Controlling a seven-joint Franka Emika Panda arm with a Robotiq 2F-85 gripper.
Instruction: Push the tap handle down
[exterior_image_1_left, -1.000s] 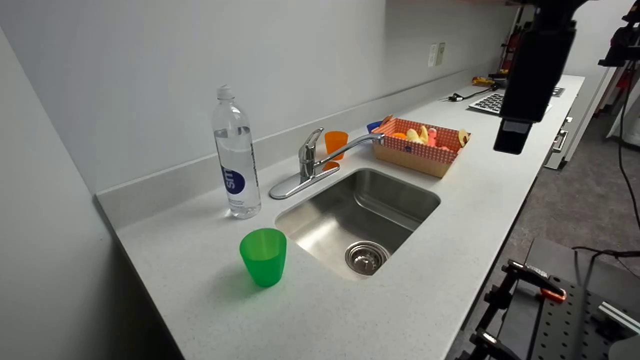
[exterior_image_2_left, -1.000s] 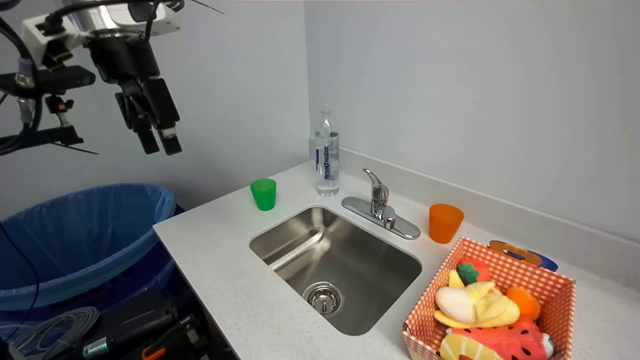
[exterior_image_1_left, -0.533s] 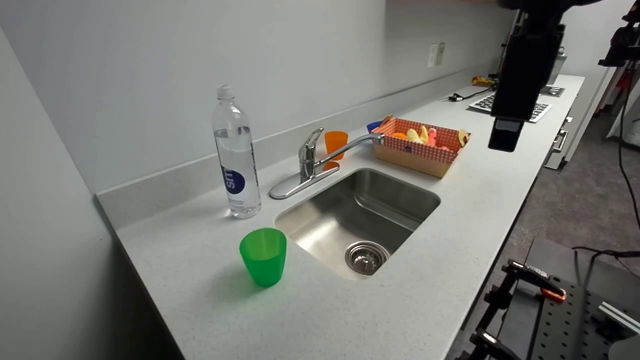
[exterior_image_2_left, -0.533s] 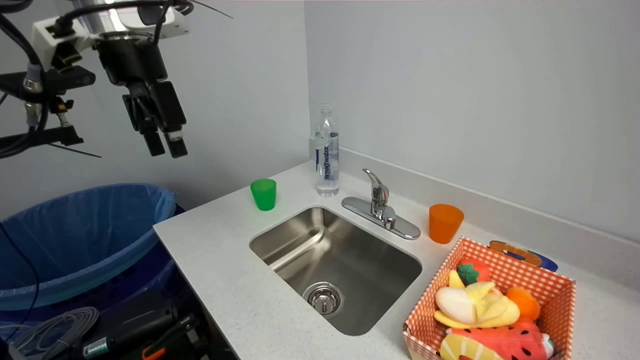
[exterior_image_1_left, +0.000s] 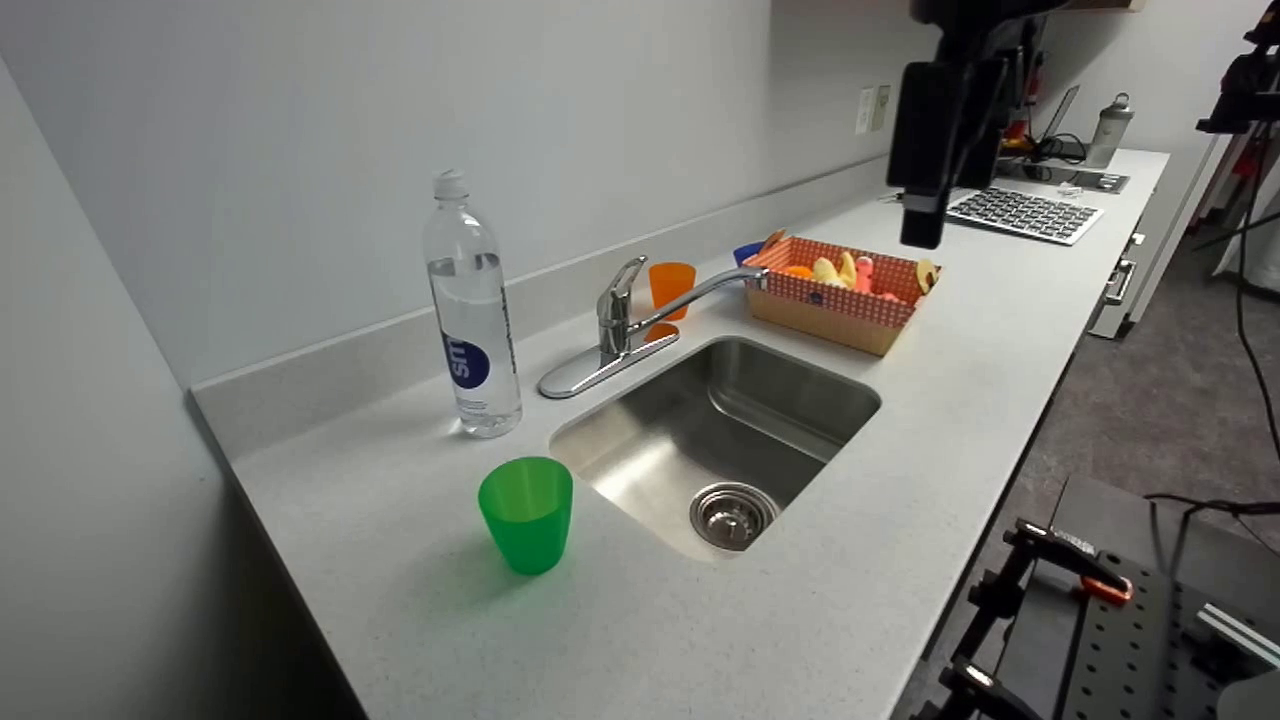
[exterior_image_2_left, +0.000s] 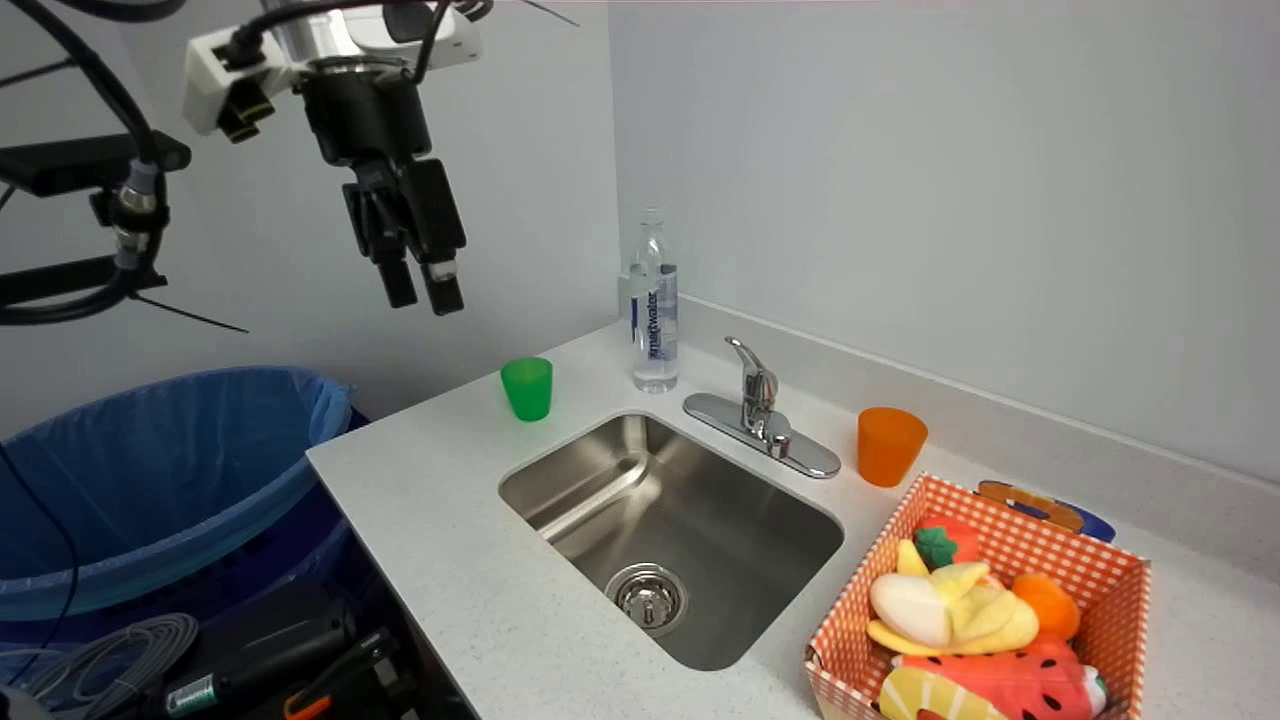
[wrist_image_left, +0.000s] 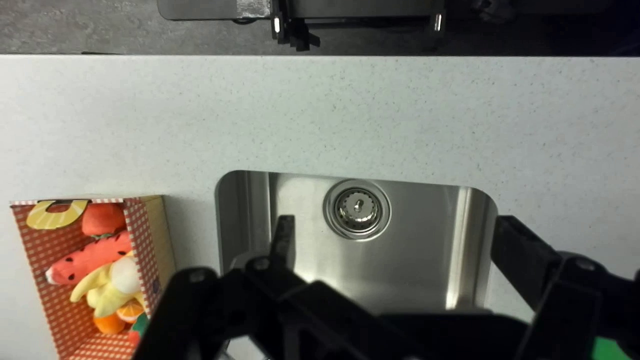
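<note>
The tap handle (exterior_image_1_left: 629, 273) is a short chrome lever on top of the silver faucet body (exterior_image_1_left: 613, 325). It tilts upward, and it also shows in an exterior view (exterior_image_2_left: 744, 354). The long spout (exterior_image_1_left: 705, 292) reaches out low beside the sink. My gripper (exterior_image_1_left: 921, 232) hangs in the air, well apart from the handle and higher than the counter; it also shows in an exterior view (exterior_image_2_left: 424, 291). In the wrist view my gripper (wrist_image_left: 395, 227) is open, fingers wide apart with nothing between them, over the sink. The handle is hidden in the wrist view.
A tall water bottle (exterior_image_1_left: 478, 340) stands close beside the faucet. A green cup (exterior_image_1_left: 527, 515) is near the sink (exterior_image_2_left: 670, 540). An orange cup (exterior_image_2_left: 889, 447) and a checked basket (exterior_image_2_left: 860, 590) of plush fruit are on the faucet's other side. A wall (exterior_image_2_left: 950, 200) rises behind.
My gripper has moved leftward in an exterior view and rightward in an exterior view, closer to the sink and faucet. The handle, bottle, cups and basket have not moved.
</note>
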